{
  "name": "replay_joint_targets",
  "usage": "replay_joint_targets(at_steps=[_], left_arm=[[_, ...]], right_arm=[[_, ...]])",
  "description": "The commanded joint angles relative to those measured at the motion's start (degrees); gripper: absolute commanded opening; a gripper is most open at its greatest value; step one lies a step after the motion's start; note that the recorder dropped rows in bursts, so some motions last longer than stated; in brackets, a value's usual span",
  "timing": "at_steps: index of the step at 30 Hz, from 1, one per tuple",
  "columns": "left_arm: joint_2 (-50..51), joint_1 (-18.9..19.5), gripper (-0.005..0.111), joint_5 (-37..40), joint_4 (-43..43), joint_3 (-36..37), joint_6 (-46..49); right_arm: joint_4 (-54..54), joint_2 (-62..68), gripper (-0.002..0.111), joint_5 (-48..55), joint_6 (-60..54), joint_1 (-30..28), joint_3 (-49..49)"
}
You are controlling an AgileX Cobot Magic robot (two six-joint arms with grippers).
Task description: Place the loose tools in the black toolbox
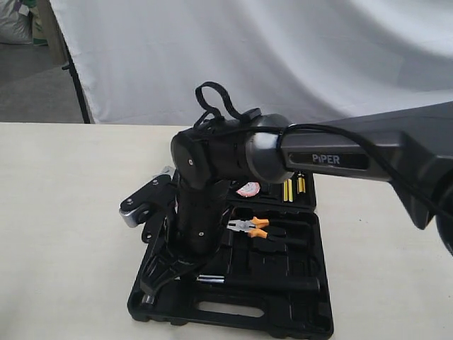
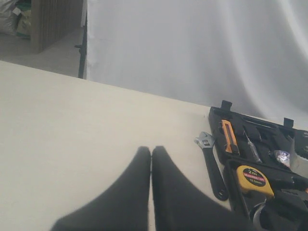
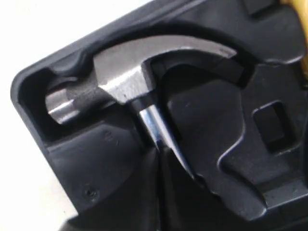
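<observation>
Right gripper (image 3: 159, 168) fingers pinched together over hammer (image 3: 130, 82), seemingly seated in toolbox (image 3: 226, 139); left gripper (image 2: 151, 151) shut beside the toolbox.

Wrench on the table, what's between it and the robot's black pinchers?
Nothing but bare table lies between the wrench and the shut left gripper; the left wrist view shows that stretch.

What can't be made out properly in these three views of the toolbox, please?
1. Exterior view: the right arm hides much of the black toolbox's left side.
2. Right wrist view: the hammer's handle, past its steel neck, is lost in dark blur.
3. Left wrist view: the frame's edge cuts off much of the toolbox; the wrench's markings are too small to read.
</observation>
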Motion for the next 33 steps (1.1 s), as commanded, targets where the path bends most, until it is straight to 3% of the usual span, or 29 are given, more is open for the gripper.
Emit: replay_joint_targets(at_steps=[1, 7, 16, 23, 33], left_arm=[[-0.2, 1.5, 0.001, -0.4, 0.3, -0.2, -0.3], [-0.2, 1.5, 0.001, -0.4, 0.3, -0.2, -0.3], [-0.2, 1.5, 0.001, -0.4, 0.3, -0.2, -0.3], [-0.2, 1.5, 0.001, -0.4, 0.3, -0.2, -0.3], [-0.2, 1.5, 0.001, -0.4, 0.3, -0.2, -0.3]], right_arm=[[-0.8, 5.4, 0.0, 2.6, 0.4, -0.3, 1.1], [-2.3, 2.0, 0.0, 3.5, 2.4, -0.3, 1.1], [-16.9, -11.8, 0.0, 2.9, 13.8, -0.3, 1.1], [-17.0, -16.3, 0.0, 5.2, 15.5, -0.3, 1.1], [-15.9, -9.8, 0.0, -17.7, 16.4, -0.4, 16.1]])
